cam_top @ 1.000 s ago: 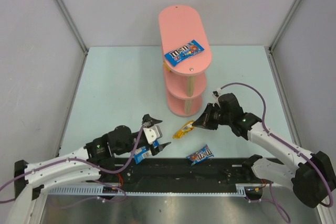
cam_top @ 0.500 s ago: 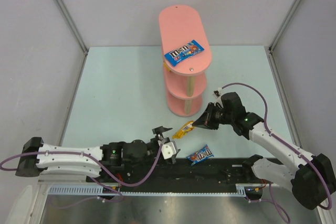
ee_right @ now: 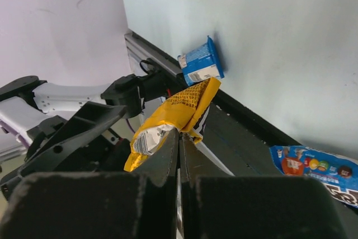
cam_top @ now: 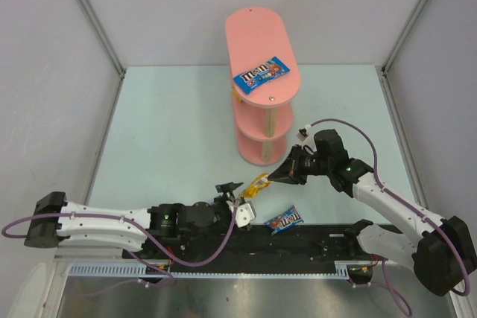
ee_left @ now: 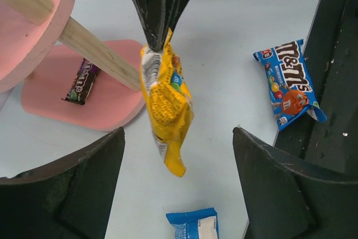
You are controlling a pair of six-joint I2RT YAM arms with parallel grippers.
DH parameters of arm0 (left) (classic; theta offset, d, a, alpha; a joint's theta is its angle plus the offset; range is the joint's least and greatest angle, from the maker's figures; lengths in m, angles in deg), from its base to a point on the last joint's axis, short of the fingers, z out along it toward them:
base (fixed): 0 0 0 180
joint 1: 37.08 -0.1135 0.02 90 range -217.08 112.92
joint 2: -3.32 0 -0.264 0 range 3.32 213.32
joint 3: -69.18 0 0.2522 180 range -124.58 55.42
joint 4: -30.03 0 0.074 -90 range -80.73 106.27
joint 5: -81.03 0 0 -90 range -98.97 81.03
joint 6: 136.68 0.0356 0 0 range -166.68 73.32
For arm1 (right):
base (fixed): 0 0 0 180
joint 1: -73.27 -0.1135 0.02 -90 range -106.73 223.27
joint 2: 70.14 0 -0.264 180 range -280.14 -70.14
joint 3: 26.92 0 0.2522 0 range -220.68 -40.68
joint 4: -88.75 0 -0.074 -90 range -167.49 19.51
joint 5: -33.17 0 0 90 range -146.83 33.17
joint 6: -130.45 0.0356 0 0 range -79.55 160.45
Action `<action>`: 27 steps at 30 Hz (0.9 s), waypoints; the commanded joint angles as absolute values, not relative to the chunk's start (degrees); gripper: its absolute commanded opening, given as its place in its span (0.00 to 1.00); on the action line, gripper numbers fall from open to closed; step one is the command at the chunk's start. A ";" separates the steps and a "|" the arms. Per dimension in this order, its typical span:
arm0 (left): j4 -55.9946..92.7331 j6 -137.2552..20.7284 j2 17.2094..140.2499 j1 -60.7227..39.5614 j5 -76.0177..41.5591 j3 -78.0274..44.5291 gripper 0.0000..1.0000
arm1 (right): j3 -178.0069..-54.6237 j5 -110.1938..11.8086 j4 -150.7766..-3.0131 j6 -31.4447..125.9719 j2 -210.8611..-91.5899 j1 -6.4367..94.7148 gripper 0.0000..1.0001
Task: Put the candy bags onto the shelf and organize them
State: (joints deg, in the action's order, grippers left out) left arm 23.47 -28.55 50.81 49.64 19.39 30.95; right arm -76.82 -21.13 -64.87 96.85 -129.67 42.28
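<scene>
The right gripper [ee_right: 179, 138] was pinched shut on the top edge of a crumpled yellow glossy candy packet [ee_left: 166, 104], which hung from its black fingertips above the pale blue tabletop [cam_top: 171, 124]; the print on that packet was too creased to read. The left gripper [cam_top: 235, 199] stood wide open and held nothing, its two dark fingers [ee_left: 72, 194] spread on either side of the hanging packet without touching it. Off to the right of the left gripper, a flat blue glossy packet [ee_left: 288, 85] lay against the black front rail [cam_top: 313, 240], its white "m&m's" logo plainly legible. A smaller blue packet end [ee_left: 193, 225] lay on the table just beneath the left gripper, showing only white fine print. Just beyond the right gripper stood the tall pink three-tier shelf with pale wooden posts [cam_top: 257, 35]. Its top board carried another blue "m&m's" packet [cam_top: 261, 74] at the near end, and its bottom board held a dark purple packet [ee_left: 81, 82] with a white "m&m's" logo.
</scene>
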 commanded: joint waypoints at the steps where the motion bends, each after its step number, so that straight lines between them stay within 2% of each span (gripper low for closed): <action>1: 25.14 -27.09 52.36 50.28 21.44 29.41 0.84 | -79.62 -16.76 -68.79 99.69 -129.38 42.33 0.00; 19: 30.06 -24.89 57.29 50.37 21.36 26.68 0.85 | -79.62 -16.84 -71.78 101.45 -132.28 36.26 0.00; 27: 28.75 -25.50 56.59 50.37 21.53 26.59 0.67 | -79.62 -15.70 -72.66 102.06 -132.11 36.79 0.00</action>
